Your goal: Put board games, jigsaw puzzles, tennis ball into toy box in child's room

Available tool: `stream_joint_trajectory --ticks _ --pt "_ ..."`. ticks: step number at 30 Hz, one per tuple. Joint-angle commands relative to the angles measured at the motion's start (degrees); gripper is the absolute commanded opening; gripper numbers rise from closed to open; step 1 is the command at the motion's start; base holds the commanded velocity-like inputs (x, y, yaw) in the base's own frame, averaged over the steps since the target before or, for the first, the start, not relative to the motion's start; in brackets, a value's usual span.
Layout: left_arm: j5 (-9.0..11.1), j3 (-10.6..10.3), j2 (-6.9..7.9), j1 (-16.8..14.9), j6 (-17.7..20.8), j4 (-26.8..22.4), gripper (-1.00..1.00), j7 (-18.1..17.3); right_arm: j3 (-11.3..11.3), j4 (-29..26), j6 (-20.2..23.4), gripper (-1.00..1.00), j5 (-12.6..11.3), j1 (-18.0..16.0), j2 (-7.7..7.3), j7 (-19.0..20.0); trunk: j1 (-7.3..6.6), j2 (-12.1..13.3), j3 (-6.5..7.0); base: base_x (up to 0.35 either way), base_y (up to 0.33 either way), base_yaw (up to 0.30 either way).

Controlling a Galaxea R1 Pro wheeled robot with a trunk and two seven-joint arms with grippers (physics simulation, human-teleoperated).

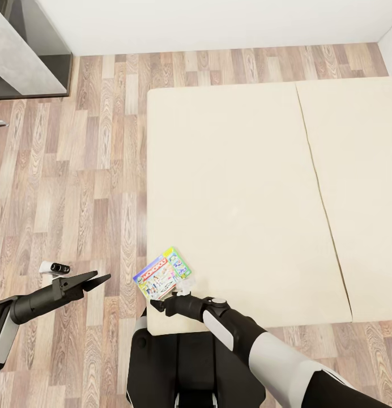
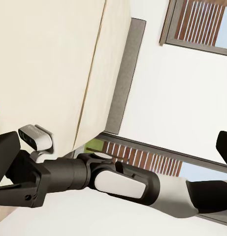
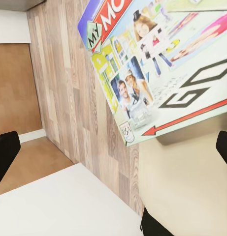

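Observation:
A Monopoly board game (image 1: 162,273) lies flat on the near left corner of the beige bed (image 1: 235,187), with one corner jutting over the mattress edge. My right gripper (image 1: 159,304) hovers just short of the box with nothing between its spread fingers. In the right wrist view the printed Monopoly box (image 3: 157,64) lies ahead of the open right gripper (image 3: 113,152), not touching it. Over the wood floor to the left of the bed, my left gripper (image 1: 97,277) is open and empty. The left wrist view looks across at my right arm (image 2: 118,179). The table and toy box are out of view.
Wood-plank floor (image 1: 77,170) runs along the bed's left side and far end. A dark grey cabinet (image 1: 26,51) stands at the back left against the white wall. A seam (image 1: 318,187) splits the mattress. My base (image 1: 173,362) sits against the bed's near corner.

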Motion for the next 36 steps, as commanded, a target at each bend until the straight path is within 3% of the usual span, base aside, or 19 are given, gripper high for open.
stream_joint_trajectory --ticks 1,36 --pt "0.0 0.0 0.02 0.0 0.6 0.0 1.00 -0.2 0.1 0.0 0.2 1.00 -0.5 0.0 0.00 0.1 0.03 -0.1 -0.05 0.000 0.008 0.000" --pt "0.0 0.0 0.00 0.0 0.6 0.0 1.00 -0.2 0.1 0.0 0.2 1.00 -0.5 0.0 0.00 0.1 0.03 -0.1 -0.05 0.000 0.084 0.000"
